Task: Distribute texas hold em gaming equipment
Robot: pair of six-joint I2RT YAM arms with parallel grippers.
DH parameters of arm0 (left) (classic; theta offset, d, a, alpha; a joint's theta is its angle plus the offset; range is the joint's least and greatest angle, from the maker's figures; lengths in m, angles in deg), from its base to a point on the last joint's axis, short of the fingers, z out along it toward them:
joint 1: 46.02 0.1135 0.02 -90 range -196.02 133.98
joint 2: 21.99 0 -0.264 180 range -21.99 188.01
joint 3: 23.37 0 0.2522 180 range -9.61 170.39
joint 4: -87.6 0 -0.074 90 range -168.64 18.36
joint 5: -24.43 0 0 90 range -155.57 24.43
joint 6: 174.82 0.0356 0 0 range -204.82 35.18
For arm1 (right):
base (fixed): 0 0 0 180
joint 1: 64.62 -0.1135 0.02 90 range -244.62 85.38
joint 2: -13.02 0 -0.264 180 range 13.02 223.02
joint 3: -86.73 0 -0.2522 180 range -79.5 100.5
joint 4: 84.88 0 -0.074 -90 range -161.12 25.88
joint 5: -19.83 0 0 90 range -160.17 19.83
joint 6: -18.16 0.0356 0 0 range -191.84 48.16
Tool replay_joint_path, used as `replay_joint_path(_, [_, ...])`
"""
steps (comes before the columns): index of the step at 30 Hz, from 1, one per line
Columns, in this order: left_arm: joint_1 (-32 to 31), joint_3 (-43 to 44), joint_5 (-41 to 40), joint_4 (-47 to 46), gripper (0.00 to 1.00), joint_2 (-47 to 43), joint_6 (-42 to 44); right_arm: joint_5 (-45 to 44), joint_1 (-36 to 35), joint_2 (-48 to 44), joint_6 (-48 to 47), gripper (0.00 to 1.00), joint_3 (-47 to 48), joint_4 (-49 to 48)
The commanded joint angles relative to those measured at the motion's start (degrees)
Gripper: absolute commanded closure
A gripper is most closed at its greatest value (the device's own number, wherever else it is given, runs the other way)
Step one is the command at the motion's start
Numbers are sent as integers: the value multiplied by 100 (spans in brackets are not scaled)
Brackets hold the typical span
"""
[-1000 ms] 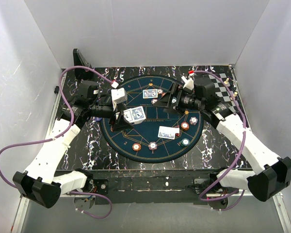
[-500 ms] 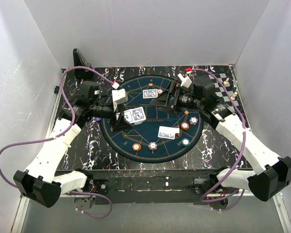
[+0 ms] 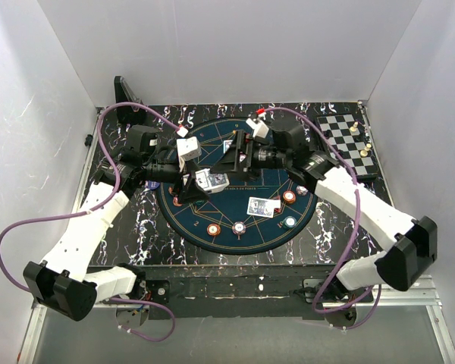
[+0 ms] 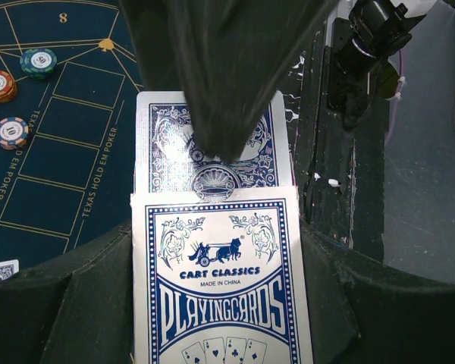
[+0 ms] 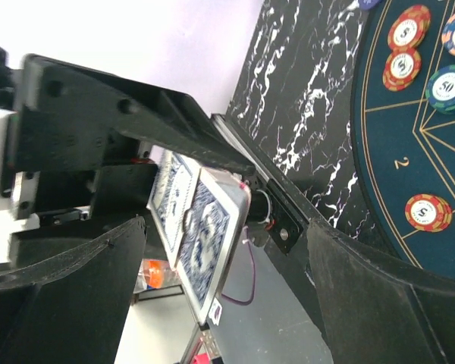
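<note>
My left gripper (image 3: 199,180) is shut on a blue-and-white playing-card box (image 4: 221,288) and holds it above the left side of the mat. A blue-backed card (image 4: 161,144) sticks out of the box's top. My right gripper (image 3: 230,158) is open at the box, and one dark finger (image 4: 227,68) lies over the protruding card. In the right wrist view the box (image 5: 205,235) sits between my spread fingers. Two cards (image 3: 262,206) lie on the mat with striped chips (image 3: 289,196), teal (image 3: 290,222), maroon (image 3: 239,227) and orange (image 3: 213,229).
The round dark-blue mat (image 3: 212,212) with gold lines covers the middle of the marbled black table (image 3: 144,220). A black-and-white chessboard (image 3: 341,133) with small pieces lies at the back right. White walls enclose the table. More chips (image 5: 428,212) show in the right wrist view.
My right arm has swung left across the mat from the right side to the card box. My left gripper has held the box almost still.
</note>
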Motion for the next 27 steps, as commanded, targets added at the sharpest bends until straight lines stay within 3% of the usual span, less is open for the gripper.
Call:
replay_joint_path(1, [27,-16,41,-146,62,-183,81,79,-242,272,-29,7,360,-79])
replay_joint_path(9, [27,10,-21,-85,62,-253,89,-9,-295,185,49,23,106,-193])
replay_joint_path(27, [27,28,146,-84,62,-279,72,-299,-242,27,190,44,-123,-166])
